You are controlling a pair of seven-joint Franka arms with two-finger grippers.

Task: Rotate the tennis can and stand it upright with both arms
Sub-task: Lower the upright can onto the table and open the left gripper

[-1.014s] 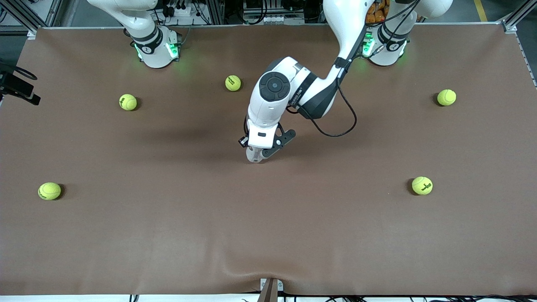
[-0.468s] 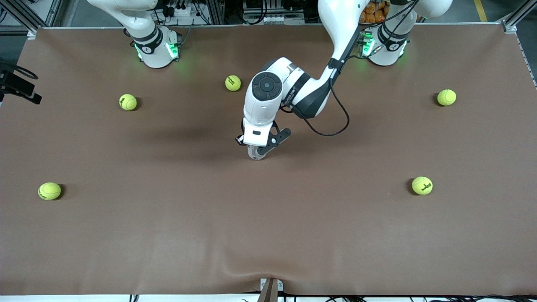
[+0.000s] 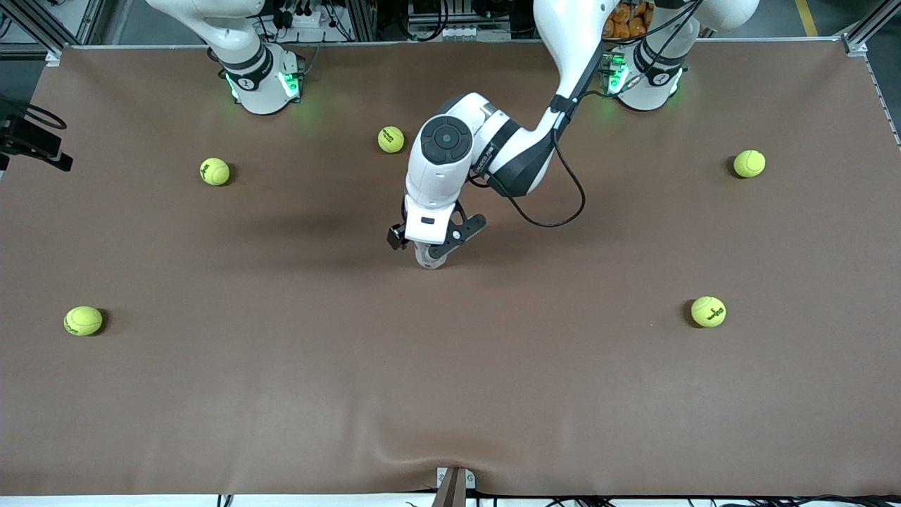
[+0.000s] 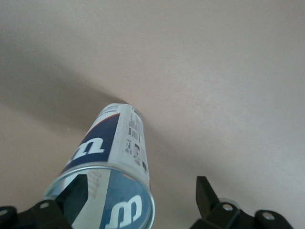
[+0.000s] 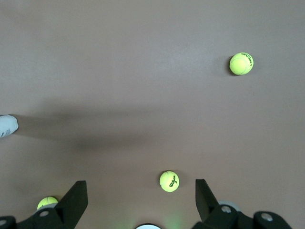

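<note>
The tennis can [image 3: 429, 260] stands upright mid-table, mostly hidden under the left hand. In the left wrist view the tennis can [image 4: 112, 152] shows its white and dark blue label with the "W" and its silvery rim. My left gripper [image 3: 430, 246] is open just over the can's top. The can's top sits between the jaws of the left gripper [image 4: 140, 200], close against one finger [image 4: 76, 191], with a wide gap to the other finger. My right gripper [image 5: 140, 200] is open and empty, held high over the table near its base, partly in the front view at its left edge.
Several yellow-green tennis balls lie spread on the brown table [image 3: 450, 394]: one [image 3: 391, 139] near the left arm's elbow, one [image 3: 214, 171] and one [image 3: 83, 320] toward the right arm's end, one [image 3: 749, 163] and one [image 3: 708, 311] toward the left arm's end.
The left gripper's fingers have spread apart around the can's top and the hand has shifted a little toward the right arm's end. The can stays standing.
</note>
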